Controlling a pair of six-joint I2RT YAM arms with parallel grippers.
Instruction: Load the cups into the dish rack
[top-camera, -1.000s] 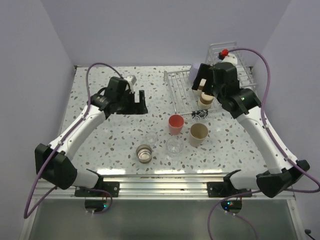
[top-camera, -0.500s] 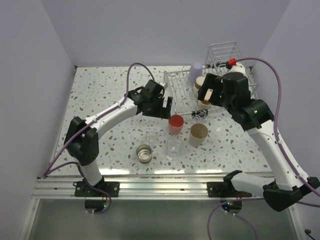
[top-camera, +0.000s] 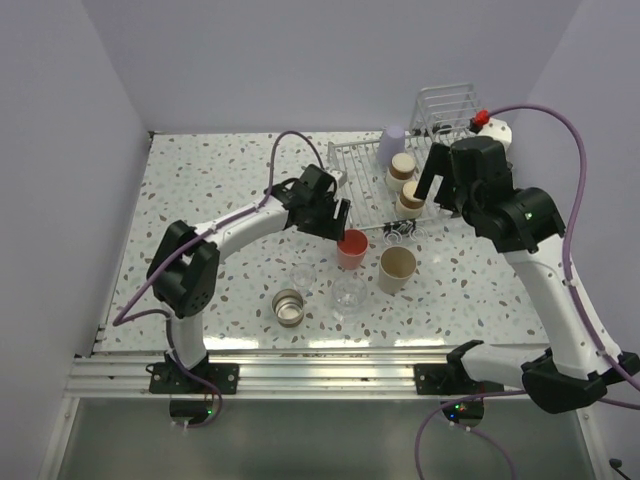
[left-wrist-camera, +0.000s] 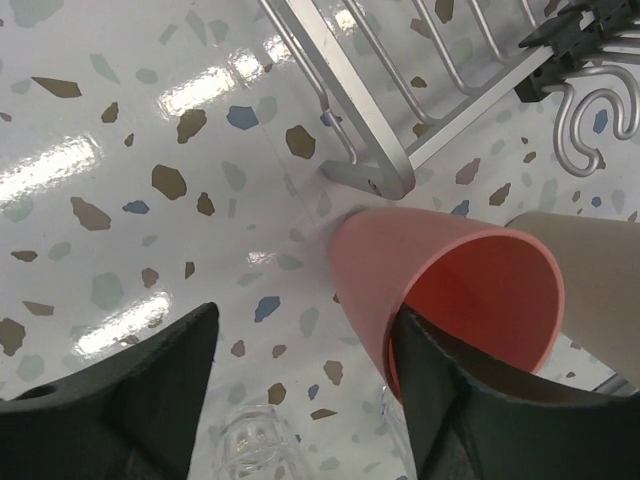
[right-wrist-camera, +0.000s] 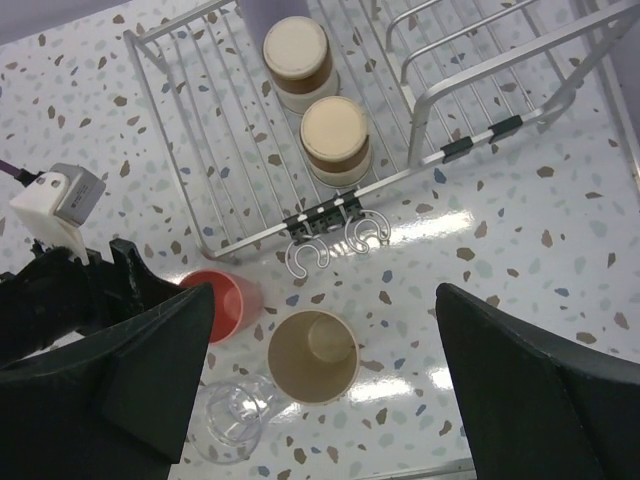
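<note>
A coral-red cup (top-camera: 351, 248) (left-wrist-camera: 450, 290) stands upright just in front of the dish rack (top-camera: 362, 190). My left gripper (top-camera: 340, 222) (left-wrist-camera: 300, 400) is open astride its near wall, one finger (left-wrist-camera: 450, 400) inside the rim and the other well clear outside. A beige cup (top-camera: 397, 268) (right-wrist-camera: 313, 357), two clear cups (top-camera: 303, 275) (top-camera: 348, 292) and a brownish metallic cup (top-camera: 289, 305) stand on the table. In the rack are a lavender cup (top-camera: 392, 145) and two upturned brown cups (right-wrist-camera: 297, 55) (right-wrist-camera: 336, 135). My right gripper (top-camera: 440, 190) (right-wrist-camera: 325, 390) hangs open and empty, high over the rack's front edge.
The rack's taller cage part (top-camera: 450, 105) rises at the back right. Two wire hooks (right-wrist-camera: 340, 240) jut from the rack's front rail, close to the coral-red and beige cups. The cups on the table stand close together. Walls close the table (top-camera: 200, 190) at back and sides.
My left arm swung right across the table to the coral-red cup and its jaws narrowed a little. My right arm moved toward the front and to the right, away from the brown cups.
</note>
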